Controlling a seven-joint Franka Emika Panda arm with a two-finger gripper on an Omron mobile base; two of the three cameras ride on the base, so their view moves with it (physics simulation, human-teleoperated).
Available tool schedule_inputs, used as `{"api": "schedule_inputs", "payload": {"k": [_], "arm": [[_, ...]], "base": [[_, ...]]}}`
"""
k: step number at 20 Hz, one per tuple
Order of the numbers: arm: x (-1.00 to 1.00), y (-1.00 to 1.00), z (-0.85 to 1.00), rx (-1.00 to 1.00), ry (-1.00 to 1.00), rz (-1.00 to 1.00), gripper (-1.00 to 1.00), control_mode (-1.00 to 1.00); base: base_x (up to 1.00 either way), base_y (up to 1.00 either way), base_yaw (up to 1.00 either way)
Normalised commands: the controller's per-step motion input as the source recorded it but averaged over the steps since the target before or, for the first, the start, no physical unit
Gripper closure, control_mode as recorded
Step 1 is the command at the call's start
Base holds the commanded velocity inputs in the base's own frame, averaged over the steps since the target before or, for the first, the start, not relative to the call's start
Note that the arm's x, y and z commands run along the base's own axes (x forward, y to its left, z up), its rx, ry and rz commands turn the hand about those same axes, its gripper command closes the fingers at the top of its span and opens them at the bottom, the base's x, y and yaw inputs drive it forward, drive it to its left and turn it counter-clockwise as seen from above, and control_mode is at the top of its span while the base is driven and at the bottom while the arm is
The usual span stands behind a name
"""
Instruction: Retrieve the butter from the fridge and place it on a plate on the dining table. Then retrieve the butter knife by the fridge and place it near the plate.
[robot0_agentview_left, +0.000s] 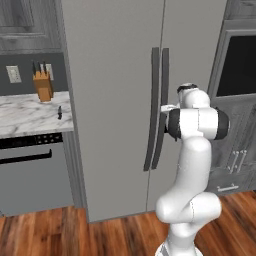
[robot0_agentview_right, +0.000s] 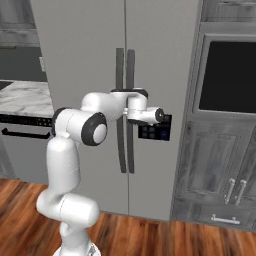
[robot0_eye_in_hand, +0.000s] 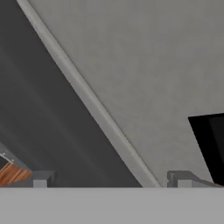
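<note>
Now the hand, spread wide with nothing in it, is held up by the handles of the shut fridge because the butter is kept inside.

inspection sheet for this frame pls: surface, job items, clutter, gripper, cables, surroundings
Surface: marble counter left of the fridge, wood floor below.
Job's things: fridge doors shut, two dark handles side by side; small dark butter knife lies on the counter near the fridge. Butter, plate: nothing seen.
Clutter: knife block on the counter.
Grippers: gripper at the handles, fingers spread.
Cables: nothing seen.
Surroundings: dishwasher left, wall oven and cabinets right.
</note>
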Motion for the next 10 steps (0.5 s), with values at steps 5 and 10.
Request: {"api": "schedule_inputs", "payload": {"k": [5,10], "arm": [[0.33,0.11,-0.1,0.0,0.0,0.0,1.0,-1.0],[0.02,0.0,-0.09,0.0,0.04,0.0,1.0,-1.0]], "base": [[0.0,0.0,0.0],[0.0,0.0,0.0]]}}
